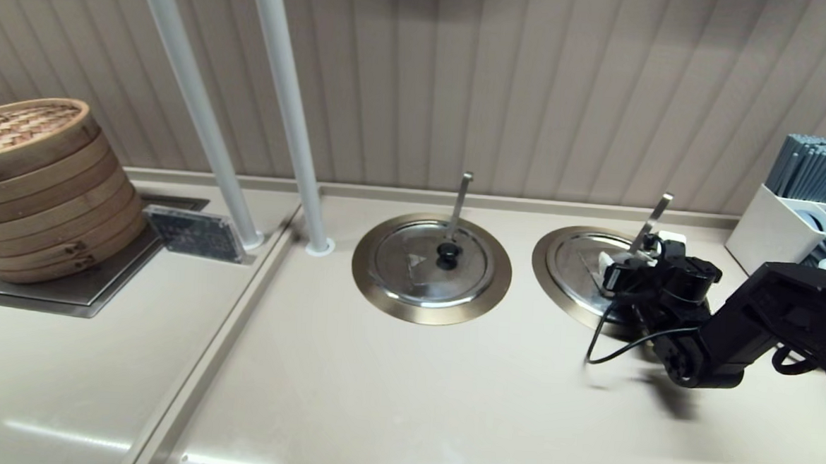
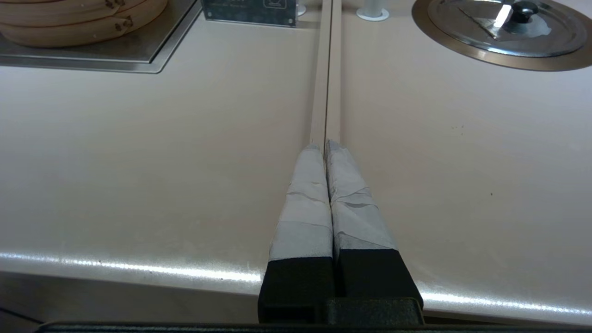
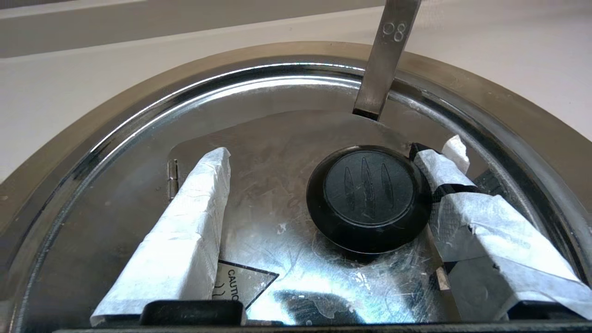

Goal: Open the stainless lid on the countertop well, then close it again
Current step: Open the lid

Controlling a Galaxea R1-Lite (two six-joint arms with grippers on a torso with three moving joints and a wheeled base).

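The stainless lid [image 1: 581,263] lies flat in the right countertop well, whose brass-toned rim [image 1: 548,285] shows around it. A slanted steel handle [image 1: 653,218] pokes up through the lid at the far side. My right gripper [image 1: 620,265] hangs low over the lid, open. In the right wrist view its taped fingers [image 3: 185,231] stand either side of the black knob [image 3: 368,194]: one close against it, the other well apart. The lid [image 3: 277,138], handle [image 3: 386,55] and rim [image 3: 92,120] fill that view. My left gripper [image 2: 326,145] is shut and empty over the counter seam near the front edge.
The twin lid [image 1: 431,261] with an upright handle sits in the left well. Stacked bamboo steamers [image 1: 34,184] stand far left, with a small sign [image 1: 197,233] and two white poles [image 1: 292,112] beside them. A white holder of chopsticks [image 1: 803,203] is at the far right.
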